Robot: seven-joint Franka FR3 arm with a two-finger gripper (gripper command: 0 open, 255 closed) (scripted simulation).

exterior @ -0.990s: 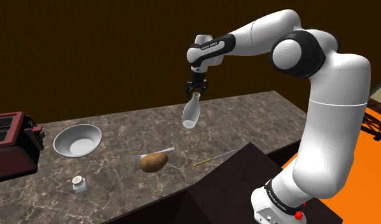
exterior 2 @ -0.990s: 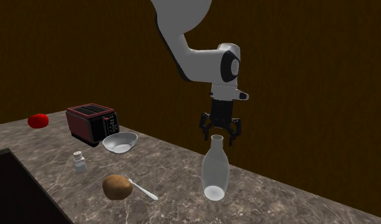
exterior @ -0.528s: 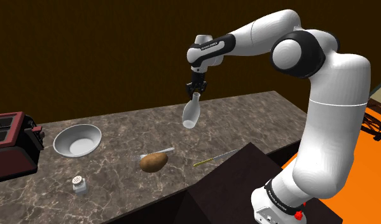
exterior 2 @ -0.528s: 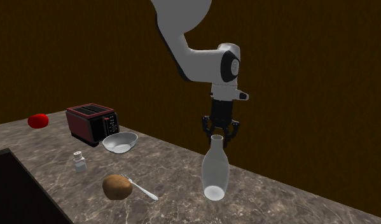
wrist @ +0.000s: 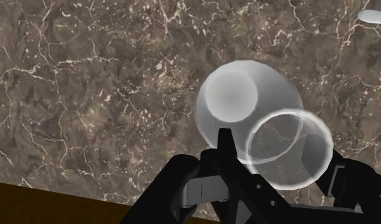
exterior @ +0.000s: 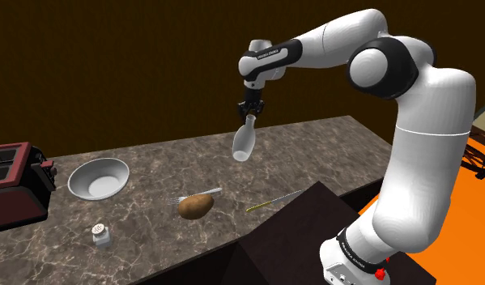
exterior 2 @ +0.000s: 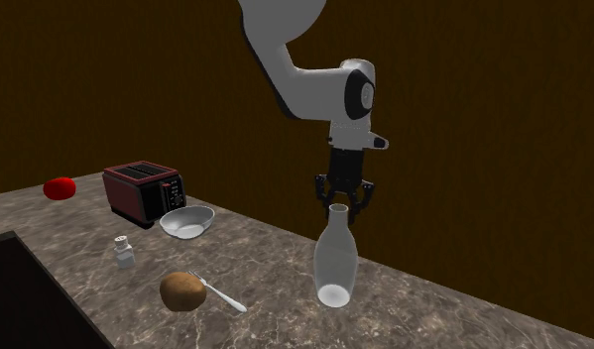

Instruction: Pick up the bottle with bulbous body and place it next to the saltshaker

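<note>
Change: a second ago the black fingers stood spread either side of the bottle's mouth. Now the gripper [exterior: 250, 108] has closed in on the neck, and the wrist and bottle sit a touch higher in both exterior views.
Meaning: the grasp looks made and the lift appears to be just starting; the carry toward the shaker is not yet begun.
Gripper: clamped on the top of the neck, pointing straight down, with the body hanging below it.
Bottle [exterior: 243, 144]: upright and at most barely clear of the countertop [exterior: 329, 146] – I cannot tell whether its base still touches the stone.
Saltshaker [exterior: 100, 235]: well apart from the bottle, near the counter's front edge at the shoulder view's left, with a potato [exterior: 196, 206] and a fork lying between them.
Bottle's make: translucent and glassy – a slim neck widening into a rounded body, with a pale ring at the base.
Counter's make: dark brown marble with pale veins, polished and flat.
Shaker's make: small, pale and squat, with a dotted top.
Others: the potato is matt brown and oval, and the bowl is smooth and shallow.
</note>
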